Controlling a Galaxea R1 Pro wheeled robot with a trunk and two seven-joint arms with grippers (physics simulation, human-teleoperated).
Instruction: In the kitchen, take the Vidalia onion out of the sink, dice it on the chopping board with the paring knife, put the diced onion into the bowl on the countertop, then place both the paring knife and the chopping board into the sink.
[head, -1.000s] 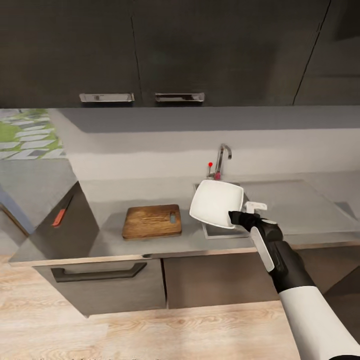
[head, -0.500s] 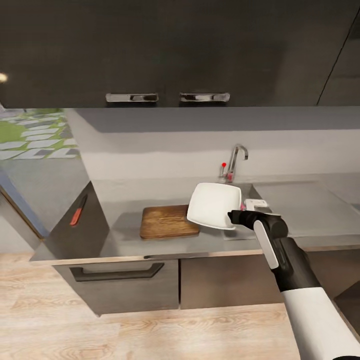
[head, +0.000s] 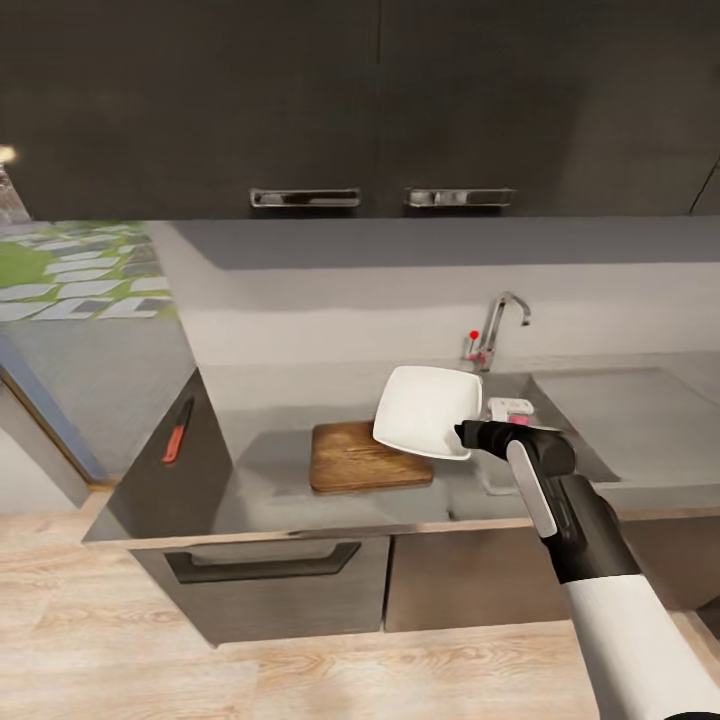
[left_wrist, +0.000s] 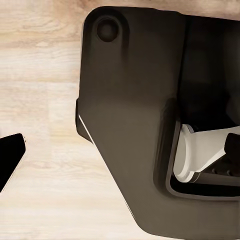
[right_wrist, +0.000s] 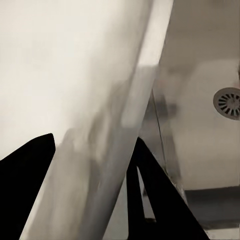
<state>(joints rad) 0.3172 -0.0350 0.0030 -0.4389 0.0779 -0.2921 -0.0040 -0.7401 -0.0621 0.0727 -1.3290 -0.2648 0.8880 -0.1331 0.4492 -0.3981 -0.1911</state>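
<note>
Over the kitchen surface (head: 300, 480), from my head camera, I see my right end effector (head: 468, 436) pinching the near rim of the white bowl (head: 425, 410), which hangs tilted in the air above the right end of the chopping board (head: 355, 458) and the left edge of the sink (head: 560, 420). My right wrist camera confirms the grip: the bowl's pale wall (right_wrist: 75, 100) runs between the two dark fingers (right_wrist: 150, 200), with the sink's grey floor and round drain (right_wrist: 227, 102) beyond it. The chopping board lies flat on the glossy dark grey surface, just left of the sink. The curved chrome tap (head: 500, 325) and its small red knob (head: 474, 335) stand at the back of the basin. The paring knife (head: 177, 432), with its red-orange handle, lies well apart from the board on the dark left end of the surface. My left wrist camera faces pale wood flooring (left_wrist: 40, 125) and a dark part of the robot's body; I cannot tell whether my left end effector is spread or pressed together.
</note>
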